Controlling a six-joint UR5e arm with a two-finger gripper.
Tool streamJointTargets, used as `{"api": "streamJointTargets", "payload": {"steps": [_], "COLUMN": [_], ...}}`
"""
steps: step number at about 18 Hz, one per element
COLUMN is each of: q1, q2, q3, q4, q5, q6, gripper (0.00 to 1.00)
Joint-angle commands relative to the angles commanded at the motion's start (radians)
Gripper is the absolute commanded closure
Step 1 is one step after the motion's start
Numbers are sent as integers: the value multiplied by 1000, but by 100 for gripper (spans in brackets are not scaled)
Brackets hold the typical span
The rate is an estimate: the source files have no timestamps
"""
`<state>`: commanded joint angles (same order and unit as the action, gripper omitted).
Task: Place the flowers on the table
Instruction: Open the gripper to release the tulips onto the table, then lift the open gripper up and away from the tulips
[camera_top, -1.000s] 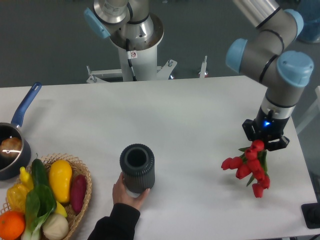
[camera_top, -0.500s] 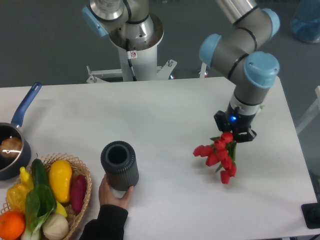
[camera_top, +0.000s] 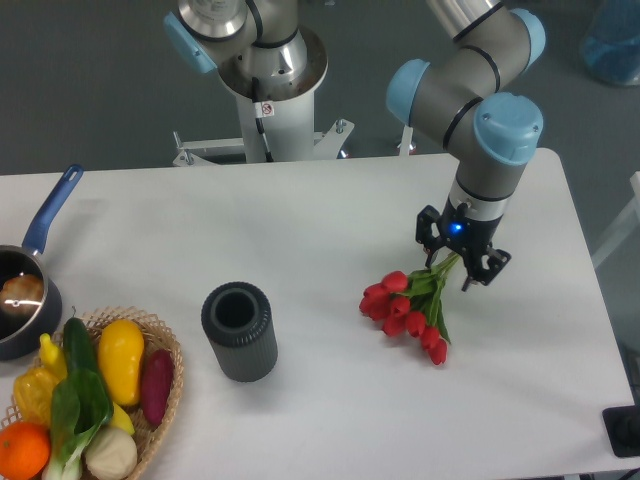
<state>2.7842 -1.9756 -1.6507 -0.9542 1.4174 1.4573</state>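
The white counter (camera_top: 330, 220) carries everything here; on its right half lie the flowers (camera_top: 408, 308), a bunch of red tulip buds with green stems, the buds fanned toward the lower left and the stems running up and right toward the gripper (camera_top: 462, 262); the buds appear to rest on the counter surface, with a faint shadow close under them, so the placing looks essentially done. The UR5e arm (camera_top: 480, 110) reaches down from the upper right, and its gripper hovers just above the stem ends; its two fingers stand apart, one on each side of the stems, and as far as can be seen they no longer clamp the bunch, though whether a fingertip touches a stem is too fine to tell. What seems left, as a judgement, is only for the gripper to lift clear without dragging the stems along.

Well apart to the left stands a dark ribbed cylinder (camera_top: 240, 331), upright with its open mouth upward; at the lower left corner sits a wicker basket (camera_top: 163, 345) of vegetables; above it at the left edge is a blue-handled saucepan (camera_top: 30, 290).
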Motion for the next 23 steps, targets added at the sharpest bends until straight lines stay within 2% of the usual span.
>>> {"api": "streamJointTargets", "payload": {"steps": [2,7,12,23], "q1": [0,3,38,40], "q2": [-57,-101,-106,-112], "q3": [55,60,63,74], "q4": [0,25,26,26], "q5": [2,6,3,2], "q6": [-2,-2,9,11], "gripper": [0,0,0,0]}}
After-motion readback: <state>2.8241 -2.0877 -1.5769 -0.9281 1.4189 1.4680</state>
